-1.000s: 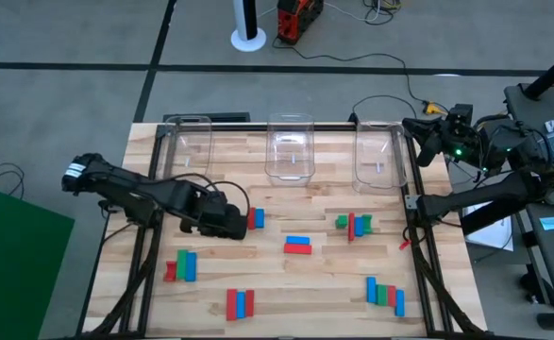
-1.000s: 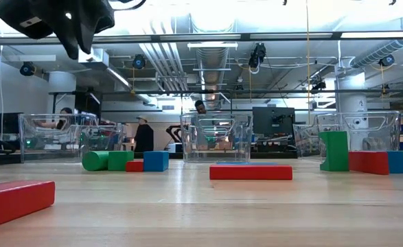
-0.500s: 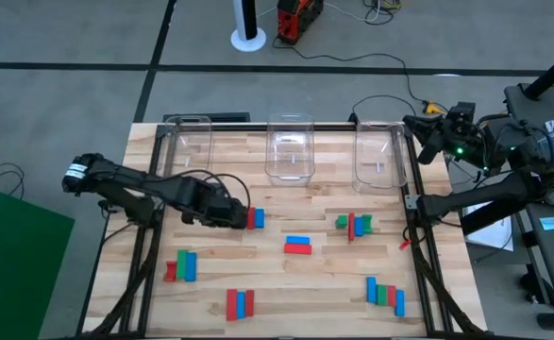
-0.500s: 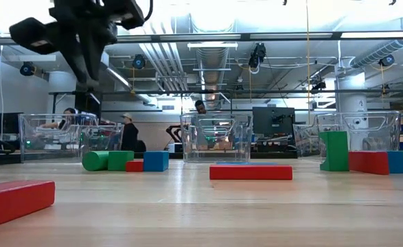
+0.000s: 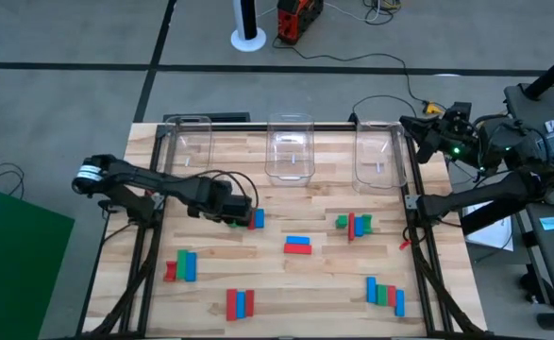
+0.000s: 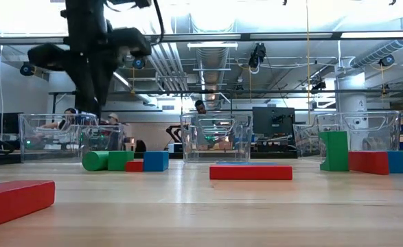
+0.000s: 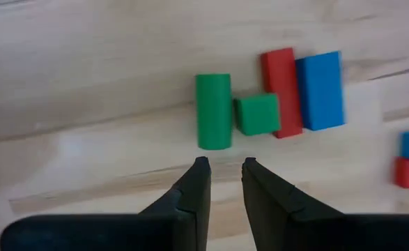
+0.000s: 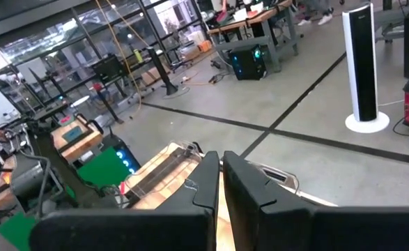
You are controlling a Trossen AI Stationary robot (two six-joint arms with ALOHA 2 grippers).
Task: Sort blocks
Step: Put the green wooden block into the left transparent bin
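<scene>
Left end effector [image 7: 220, 167], fingers barely apart and empty, sits just short of the green block [image 7: 213, 111], whose long axis runs in line with the fingers.

three clear bins [image 5: 289, 151]; about eighteen blocks [image 5: 297, 246] in six clusters; two arms.

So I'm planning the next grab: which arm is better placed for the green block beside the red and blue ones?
Probably the left. Its hand hovers just short of the green block, while the right hand waits off the table's far right corner.
</scene>
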